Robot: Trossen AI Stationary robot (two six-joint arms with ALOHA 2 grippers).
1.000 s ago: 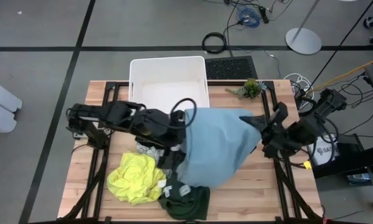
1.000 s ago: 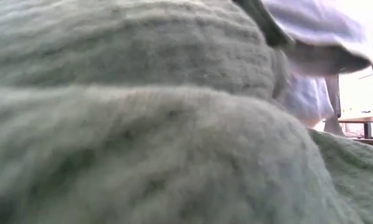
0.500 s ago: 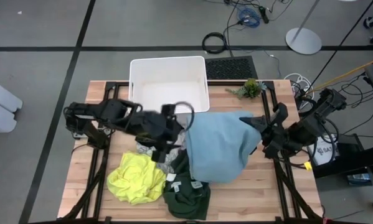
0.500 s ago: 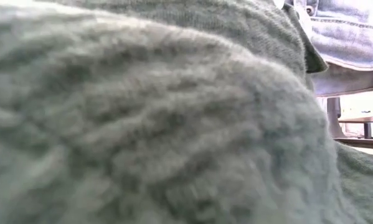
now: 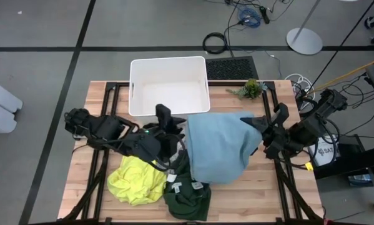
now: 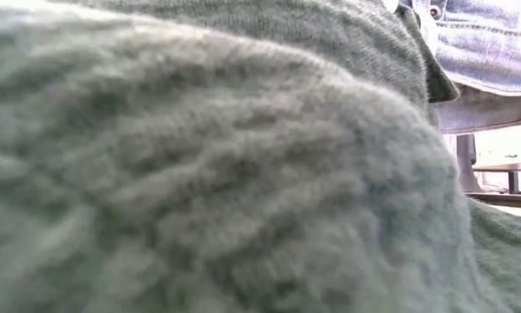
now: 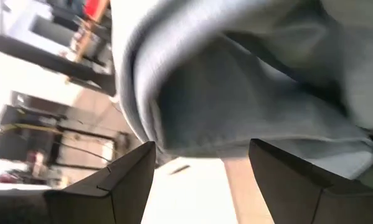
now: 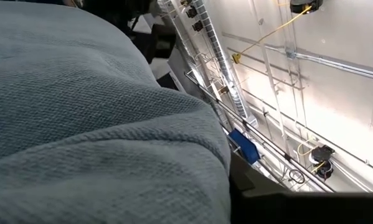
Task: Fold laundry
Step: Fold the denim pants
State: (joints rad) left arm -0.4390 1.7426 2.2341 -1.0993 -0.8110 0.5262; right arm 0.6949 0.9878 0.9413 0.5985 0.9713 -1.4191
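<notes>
The right hand (image 5: 260, 127) sits at the right side of the bench (image 5: 255, 187), its fingers pressed together on the right-hand edge of the light blue garment (image 5: 221, 147). In the right wrist view that cloth (image 8: 93, 130) fills most of the picture, its weave close against the camera, and one dark finger shows beside it at the lower right. From the pinched edge the blue garment slopes down and to the left across the middle of the bench, its lower part lying over the other clothes.

The left hand (image 5: 163, 119) is just to the left of the blue garment, near the front wall of the white bin (image 5: 169, 62). Its two dark fingers (image 7: 127, 180) stand spread apart, with nothing between them; the left wrist view looks past them at a fold of the blue cloth (image 7: 248, 106) hanging just ahead.

Under and in front of the left arm lies the heap of remaining laundry. The bright yellow garment (image 5: 137, 180) is crumpled at the front left of the bench. Touching it on the right is the dark green garment (image 5: 188, 199), bunched at the front edge, partly beneath the blue one. A scrap of white cloth with a grey pattern (image 5: 173, 182) shows between the yellow and the green. The low view is almost wholly filled by the green knit (image 6: 199, 174), with a strip of blue cloth (image 6: 486, 52) above it at the right.

A small green plant (image 5: 251, 88) stands at the far right of the bench, beside the bin.
</notes>
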